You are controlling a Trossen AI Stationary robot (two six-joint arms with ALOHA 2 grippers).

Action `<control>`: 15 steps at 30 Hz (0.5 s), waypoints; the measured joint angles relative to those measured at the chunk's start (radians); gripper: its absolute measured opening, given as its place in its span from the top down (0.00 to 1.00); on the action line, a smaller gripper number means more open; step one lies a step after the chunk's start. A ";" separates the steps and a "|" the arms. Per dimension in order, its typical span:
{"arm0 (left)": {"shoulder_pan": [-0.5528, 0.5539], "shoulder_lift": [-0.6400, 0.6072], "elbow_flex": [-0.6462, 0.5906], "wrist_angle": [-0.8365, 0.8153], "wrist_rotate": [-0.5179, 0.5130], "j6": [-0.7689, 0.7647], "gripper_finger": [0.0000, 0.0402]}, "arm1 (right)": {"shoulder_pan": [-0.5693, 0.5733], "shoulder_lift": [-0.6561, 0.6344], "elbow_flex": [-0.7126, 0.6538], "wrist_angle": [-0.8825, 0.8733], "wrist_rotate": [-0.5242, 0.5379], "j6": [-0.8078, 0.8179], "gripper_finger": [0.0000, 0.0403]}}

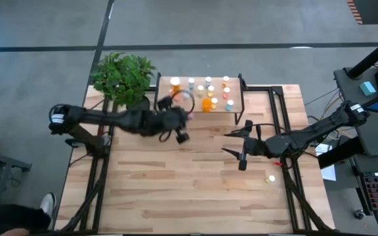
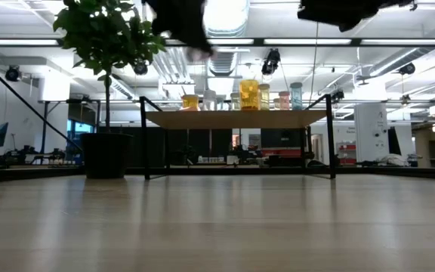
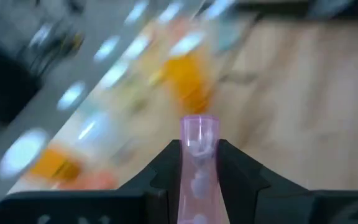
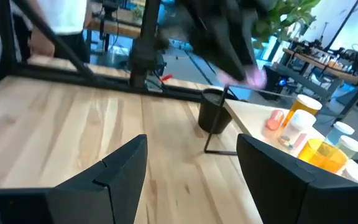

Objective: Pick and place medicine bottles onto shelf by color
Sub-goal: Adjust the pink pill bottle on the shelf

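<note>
The shelf (image 1: 199, 98) stands at the table's far middle, with several medicine bottles (image 1: 207, 92) upright on its top, orange, pink and blue; the low view also shows them (image 2: 249, 94). My left gripper (image 1: 186, 117) hovers just in front of the shelf's near edge, shut on a pink bottle (image 3: 197, 146), which also shows in the right wrist view (image 4: 253, 78). My right gripper (image 1: 228, 143) waits open and level over the table's right middle, holding nothing (image 4: 191, 168). One yellow bottle (image 1: 272, 177) stands on the table at the near right. My left gripper pinches the pink bottle's sides (image 3: 197, 162) between its two fingers (image 3: 166, 168). The bottle lies along the fingers, and its free end (image 3: 199, 121) juts out past the fingertips. The fingers slant down toward the shelf, and the bottle is lifted clear of the table.
A potted plant (image 1: 123, 78) stands at the far left, next to the shelf's left end. Black frame rails (image 1: 284, 124) run along the table's left and right sides. Bare wood (image 1: 189, 190) fills the near half of the table.
</note>
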 joint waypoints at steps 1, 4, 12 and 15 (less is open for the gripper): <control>-0.038 -0.004 -0.011 0.062 -0.001 0.021 0.83 | 0.000 0.008 -0.007 0.003 0.000 -0.010 0.41; -0.145 -0.004 -0.048 0.334 0.002 0.110 0.82 | 0.000 0.039 -0.024 0.047 0.000 -0.047 0.41; -0.318 0.077 -0.222 1.137 0.008 0.372 0.81 | 0.000 0.194 -0.046 0.364 -0.021 -0.097 0.41; -0.334 0.119 -0.283 1.344 0.045 0.388 0.81 | 0.000 0.245 -0.037 0.469 -0.058 -0.111 0.41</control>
